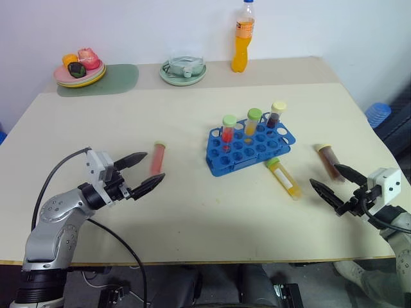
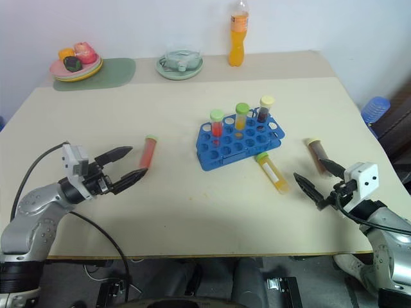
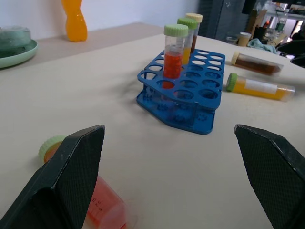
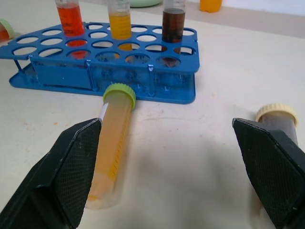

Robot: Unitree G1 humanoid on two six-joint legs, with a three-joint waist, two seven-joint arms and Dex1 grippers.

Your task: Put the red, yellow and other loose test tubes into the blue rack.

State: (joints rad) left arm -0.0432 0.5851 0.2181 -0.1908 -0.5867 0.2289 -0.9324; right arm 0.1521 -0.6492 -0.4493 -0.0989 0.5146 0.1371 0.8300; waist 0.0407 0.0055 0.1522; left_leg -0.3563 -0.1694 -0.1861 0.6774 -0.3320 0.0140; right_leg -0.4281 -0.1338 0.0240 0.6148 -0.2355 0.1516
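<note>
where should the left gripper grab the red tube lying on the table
Probably mid-barrel. The red tube lies flat and alone, cap pointing away from the robot, just ahead of the open left gripper. Come from above with one finger on each long side: the round barrel is narrower than the cap and should leave the base free to enter the blue rack.

The two eye views look forward and down from above the near edge of the table [image 1: 192, 218], taking in its whole top as far as the wall at 12 o'clock. They share almost the same scene, the right eye set slightly aside. The left wrist view sits low, just above the tabletop, at about 8 o'clock of the blue rack [image 3: 183, 93], facing it across the table from some way off. The right wrist view is equally low, at about 4 o'clock of the rack, closer in. Both wrist views share the rack and the loose yellow tube [image 4: 113, 143] beside it
</note>
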